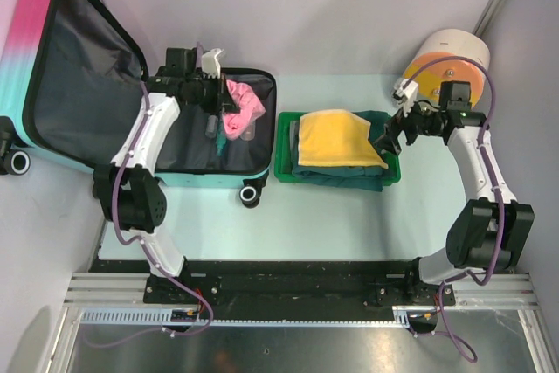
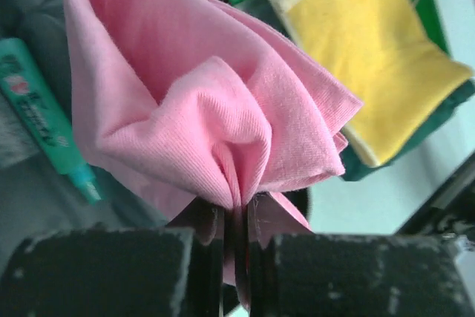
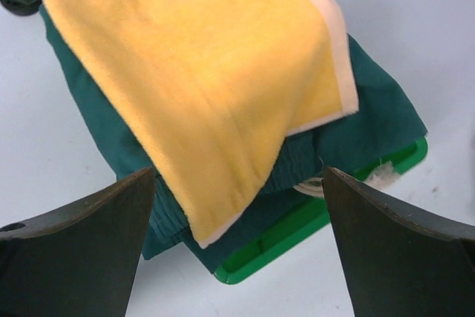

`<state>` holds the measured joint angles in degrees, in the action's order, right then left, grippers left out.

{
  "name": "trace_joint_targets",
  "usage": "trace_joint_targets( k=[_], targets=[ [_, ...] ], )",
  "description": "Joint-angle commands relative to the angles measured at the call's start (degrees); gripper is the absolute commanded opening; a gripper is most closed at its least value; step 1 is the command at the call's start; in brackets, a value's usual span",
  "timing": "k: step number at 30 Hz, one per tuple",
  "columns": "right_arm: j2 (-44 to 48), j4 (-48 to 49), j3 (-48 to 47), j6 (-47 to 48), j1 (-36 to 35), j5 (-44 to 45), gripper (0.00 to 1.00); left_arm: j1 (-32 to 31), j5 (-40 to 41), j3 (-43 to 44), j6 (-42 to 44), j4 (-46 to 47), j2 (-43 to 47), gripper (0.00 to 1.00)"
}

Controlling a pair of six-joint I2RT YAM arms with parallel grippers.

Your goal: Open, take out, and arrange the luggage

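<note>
— Where is the luggage sitting?

— The luggage (image 1: 83,85) is lying open at the far left of the table (image 1: 332,216). Its pink-to-teal lid is leaning back to the left. Its dark-lined base is resting flat, just beside the green tray (image 1: 284,172).

— What is the left gripper doing?

— The left gripper (image 1: 225,100) is hanging over the open base, and its fingers (image 2: 111,272) are clenching a bunched fold of a pink cloth (image 2: 223,94). The cloth is fanning out beyond the pinch. Whether any part of it is touching the lining cannot be told. A teal tube (image 2: 44,109) is lying in the base next to it.

— And the right one?

— The right gripper (image 1: 389,139) is hovering at the right end of the tray with its jaws spread wide, grasping nothing. Its wrist camera is looking down between the fingers at a yellow towel (image 3: 215,72). The towel is lying on top of a dark green garment (image 3: 386,116), and the garment is spilling over the tray's rim.

— Anything else nearby?

— A white-and-orange cylinder (image 1: 450,63) is sitting at the far right, behind the right arm.
</note>
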<state>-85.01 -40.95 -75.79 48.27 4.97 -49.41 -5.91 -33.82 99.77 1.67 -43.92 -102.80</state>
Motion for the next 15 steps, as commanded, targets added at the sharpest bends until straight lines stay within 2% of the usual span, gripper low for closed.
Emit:
trace_joint_targets(
  k=[1, 2, 5, 9, 15],
  targets=[
    [0.29, 3.07, -0.59, -6.96, 2.85, -1.83, 1.0, -4.18, 2.06, 0.16, -19.9, 0.86, 6.12, 0.0],
    [0.29, 3.16, -0.59, -7.48, 3.46, -1.83, 1.0, -6.54, 7.66, 0.25, -22.13, 0.94, 6.39, 0.0],
    [0.55, 2.89, -0.59, -8.28, 4.34, -1.48, 1.0, -11.46, 15.25, 1.22, -28.91, 0.94, 7.53, 0.0],
    [0.81, 2.1, -0.59, -9.24, 5.4, -1.04, 1.0, -17.98, 20.81, 4.2, -33.38, 0.86, 6.74, 0.0],
    [1.95, 0.87, -0.24, -10.74, 7.77, -1.39, 0.99, -26.16, 27.23, 12.63, -37.35, 1.21, -2.3, 0.0]
  ],
)
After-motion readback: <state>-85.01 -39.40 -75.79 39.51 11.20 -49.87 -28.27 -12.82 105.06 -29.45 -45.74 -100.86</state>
